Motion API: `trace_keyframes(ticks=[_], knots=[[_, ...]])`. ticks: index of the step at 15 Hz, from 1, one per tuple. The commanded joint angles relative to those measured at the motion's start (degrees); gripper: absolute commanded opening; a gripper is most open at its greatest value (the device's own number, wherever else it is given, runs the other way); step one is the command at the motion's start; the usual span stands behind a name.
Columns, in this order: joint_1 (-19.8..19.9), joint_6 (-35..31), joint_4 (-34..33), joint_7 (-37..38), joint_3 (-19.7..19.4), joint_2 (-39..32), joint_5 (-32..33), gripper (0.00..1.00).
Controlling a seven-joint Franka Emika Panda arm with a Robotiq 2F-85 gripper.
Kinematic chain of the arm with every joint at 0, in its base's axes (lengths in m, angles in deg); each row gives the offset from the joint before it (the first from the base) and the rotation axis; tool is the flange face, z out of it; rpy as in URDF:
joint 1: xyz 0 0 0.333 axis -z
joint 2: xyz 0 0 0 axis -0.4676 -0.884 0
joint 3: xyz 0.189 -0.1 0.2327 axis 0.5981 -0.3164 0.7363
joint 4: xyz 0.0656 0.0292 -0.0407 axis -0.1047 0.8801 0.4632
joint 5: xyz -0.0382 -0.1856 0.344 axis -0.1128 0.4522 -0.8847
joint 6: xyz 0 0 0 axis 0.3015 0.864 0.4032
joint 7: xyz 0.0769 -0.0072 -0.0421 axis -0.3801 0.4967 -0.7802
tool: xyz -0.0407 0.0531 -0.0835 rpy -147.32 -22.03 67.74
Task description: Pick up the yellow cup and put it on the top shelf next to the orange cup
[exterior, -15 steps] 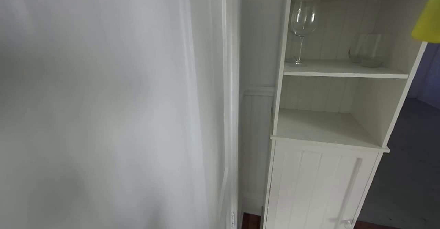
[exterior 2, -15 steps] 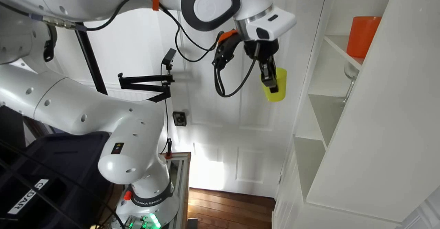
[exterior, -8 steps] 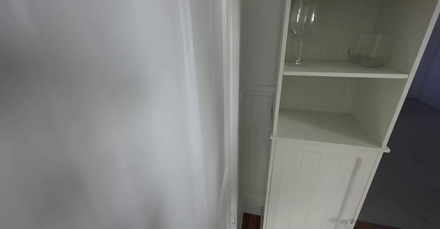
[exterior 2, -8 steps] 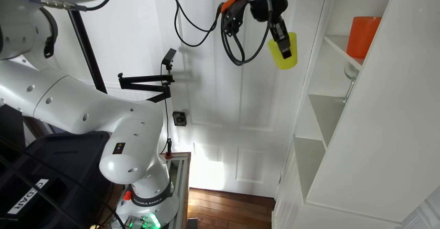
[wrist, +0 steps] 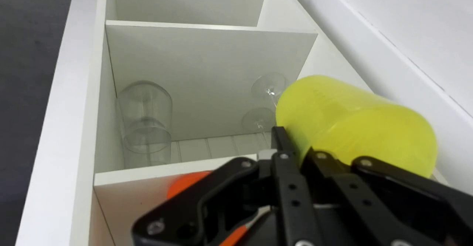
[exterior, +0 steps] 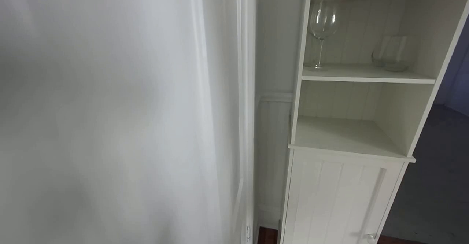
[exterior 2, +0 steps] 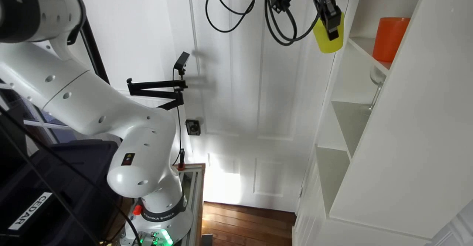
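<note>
Yellow cup [wrist: 356,122] (slightly tilted), pinched by the jaws, now higher, nearer the orange cup [exterior 2: 391,39]

In exterior view, bright patch low centre on door [exterior 2: 258,105]. In exterior view, pale surface [exterior: 110,112] at left blurred, glints on wine glass [exterior: 323,26], lower right dark. Wrist view: soft sheen on yellow cup [wrist: 356,124].

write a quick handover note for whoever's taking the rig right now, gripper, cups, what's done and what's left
Gripper: closed on the yellow cup, held in the air outside the open side of the cabinet.
Target spot: top shelf, where the orange cup stands.
Done: yellow cup picked up.
Left: bring it in over the top shelf, set it next to the orange cup, release, back out.
</note>
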Motion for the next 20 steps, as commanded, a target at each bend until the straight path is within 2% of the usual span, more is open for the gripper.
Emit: trace_keyframes(ticks=[1, 11, 15, 20], knots=[[1.5, -0.2, -6.3, 5.2, 1.7, -5.0, 0.5, 0.01], [6.6, -4.0, -9.0, 25.0, 6.7, -8.4, 6.5, 0.01], [6.8, -5.7, -8.6, 32.6, 7.0, -8.5, 7.0, 0.01], [6.5, -5.2, -8.9, 38.7, 6.7, -9.7, 7.6, 0.01]])
